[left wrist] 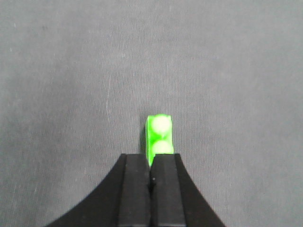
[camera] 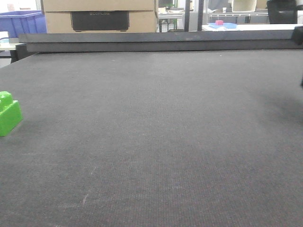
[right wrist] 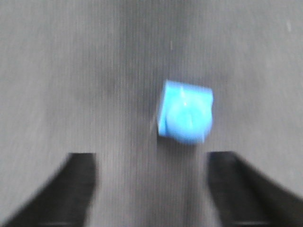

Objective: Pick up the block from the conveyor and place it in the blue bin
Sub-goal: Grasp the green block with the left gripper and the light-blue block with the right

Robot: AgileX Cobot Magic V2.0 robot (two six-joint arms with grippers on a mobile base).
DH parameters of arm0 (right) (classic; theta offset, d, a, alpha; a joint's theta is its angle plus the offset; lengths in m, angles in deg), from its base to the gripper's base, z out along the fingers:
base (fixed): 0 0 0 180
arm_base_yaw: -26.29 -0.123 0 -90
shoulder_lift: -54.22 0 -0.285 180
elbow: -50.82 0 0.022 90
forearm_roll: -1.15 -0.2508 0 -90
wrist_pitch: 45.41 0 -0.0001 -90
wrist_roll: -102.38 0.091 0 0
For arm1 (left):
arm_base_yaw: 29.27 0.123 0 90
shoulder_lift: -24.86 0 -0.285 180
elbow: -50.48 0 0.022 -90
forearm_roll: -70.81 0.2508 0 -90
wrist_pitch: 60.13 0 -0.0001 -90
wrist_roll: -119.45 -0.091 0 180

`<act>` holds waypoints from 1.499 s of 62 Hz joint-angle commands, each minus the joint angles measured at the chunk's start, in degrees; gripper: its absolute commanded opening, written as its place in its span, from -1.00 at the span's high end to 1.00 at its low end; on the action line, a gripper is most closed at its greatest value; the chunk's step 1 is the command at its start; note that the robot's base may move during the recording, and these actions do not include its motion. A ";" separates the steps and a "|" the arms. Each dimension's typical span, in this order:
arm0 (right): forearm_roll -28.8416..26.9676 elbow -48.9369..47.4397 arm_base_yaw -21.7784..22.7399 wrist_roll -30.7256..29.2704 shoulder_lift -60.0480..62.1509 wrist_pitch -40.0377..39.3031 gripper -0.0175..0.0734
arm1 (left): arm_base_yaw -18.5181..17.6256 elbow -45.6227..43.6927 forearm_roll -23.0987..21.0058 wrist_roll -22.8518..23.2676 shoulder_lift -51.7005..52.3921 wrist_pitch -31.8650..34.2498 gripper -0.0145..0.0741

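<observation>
Left gripper (left wrist: 150, 160) clenched, fingers together; block (left wrist: 159, 134) sits just past the fingertips, near belt's (camera: 165, 142) left edge. Right gripper (right wrist: 152, 157) spread, blue block (right wrist: 185, 111) ahead.

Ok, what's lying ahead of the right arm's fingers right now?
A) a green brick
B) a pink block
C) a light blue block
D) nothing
C: the right wrist view shows a light blue block on the conveyor belt, just beyond the spread fingers.
</observation>
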 commanded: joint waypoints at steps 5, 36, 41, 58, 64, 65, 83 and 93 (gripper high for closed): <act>0.45 -1.50 1.68 3.25 -2.95 -1.55 -0.34 | 0.09 -0.50 -0.76 -0.08 0.00 -2.26 0.92; -2.13 -1.50 4.62 3.86 -8.92 -5.39 -0.30 | 0.09 -0.50 -1.69 -0.08 -0.14 -2.52 0.92; -1.99 -1.50 4.62 3.75 -9.45 -6.14 -0.16 | 0.09 -0.50 -1.69 -0.08 -0.42 -2.52 0.92; 2.01 -1.50 4.62 3.75 -10.98 -1.71 0.77 | 0.09 -0.50 -1.53 1.33 -1.89 -3.39 0.92; 3.14 -2.04 4.62 3.75 -9.16 -1.25 0.97 | 0.09 -0.76 -1.17 1.70 -1.89 -4.92 0.92; 3.14 -2.10 4.62 3.75 -8.68 -1.12 0.97 | 0.09 -0.99 -1.17 1.70 -2.06 -5.60 0.92; 1.57 -5.25 4.62 3.75 -1.30 -1.26 0.97 | -0.62 -6.19 -1.03 1.81 -10.43 -11.01 0.92; 1.57 -5.25 4.62 3.75 -0.27 -1.28 0.97 | -4.40 -9.99 -0.90 1.81 -17.83 -10.74 0.92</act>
